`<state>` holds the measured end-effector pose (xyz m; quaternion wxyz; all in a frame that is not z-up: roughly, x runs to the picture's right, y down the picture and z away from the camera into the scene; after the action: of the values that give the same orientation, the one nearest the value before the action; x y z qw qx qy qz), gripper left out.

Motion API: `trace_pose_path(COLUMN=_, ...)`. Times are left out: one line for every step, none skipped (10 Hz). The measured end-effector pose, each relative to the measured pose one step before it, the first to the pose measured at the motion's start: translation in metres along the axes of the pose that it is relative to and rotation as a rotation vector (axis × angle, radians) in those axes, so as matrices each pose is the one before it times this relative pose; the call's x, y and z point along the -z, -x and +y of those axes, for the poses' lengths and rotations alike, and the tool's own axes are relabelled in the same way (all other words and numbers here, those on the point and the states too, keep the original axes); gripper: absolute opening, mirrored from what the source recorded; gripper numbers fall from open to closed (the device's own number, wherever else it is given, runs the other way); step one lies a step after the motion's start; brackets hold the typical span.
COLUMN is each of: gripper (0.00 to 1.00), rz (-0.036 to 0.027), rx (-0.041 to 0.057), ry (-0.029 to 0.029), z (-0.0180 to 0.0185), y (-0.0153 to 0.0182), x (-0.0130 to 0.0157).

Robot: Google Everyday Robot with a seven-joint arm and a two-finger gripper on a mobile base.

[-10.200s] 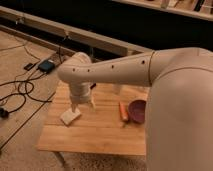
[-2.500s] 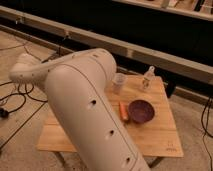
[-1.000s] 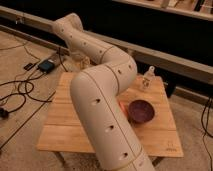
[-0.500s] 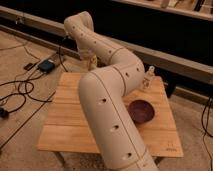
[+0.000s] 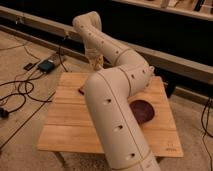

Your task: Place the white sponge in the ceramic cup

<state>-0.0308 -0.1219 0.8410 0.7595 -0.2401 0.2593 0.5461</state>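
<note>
My gripper hangs from the wrist above the back edge of the wooden table, left of the middle. The arm's thick pale links cross the table's middle and cover much of it. The white sponge does not show on the table, and I cannot tell whether the gripper holds it. The ceramic cup is hidden, likely behind the arm.
A purple bowl sits on the table's right side, partly behind the arm. A small dark object pokes out at the arm's left edge. Cables and a dark box lie on the floor at the left. A low ledge runs behind the table.
The arm has swung to the right, and the wrist and gripper have moved right along the table's back edge. The cup, visible earlier, is still covered.
</note>
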Motion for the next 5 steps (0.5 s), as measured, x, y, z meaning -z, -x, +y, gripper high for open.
trace_pose_path(gripper=0.0, rz=-0.0005, rx=0.00389, ry=0.00155, z=0.00315, y=0.00062, x=0.00053)
trace_pose_path(gripper=0.0, rz=-0.0003, rx=-0.00013, ry=0.00028, z=-0.00005, y=0.00002, x=0.00017)
trace_pose_path(gripper=0.0, rz=-0.00015, rx=-0.00043, ry=-0.00077, z=-0.00044, y=-0.00002, x=0.00003)
trace_pose_path(gripper=0.0, rz=0.0002, rx=-0.00053, ry=-0.0001, z=-0.00042, y=-0.0001, x=-0.00018)
trace_pose_path(gripper=0.0, rz=-0.00031, rx=0.00067, ry=-0.00039, z=0.00046, y=0.00019, x=0.00009)
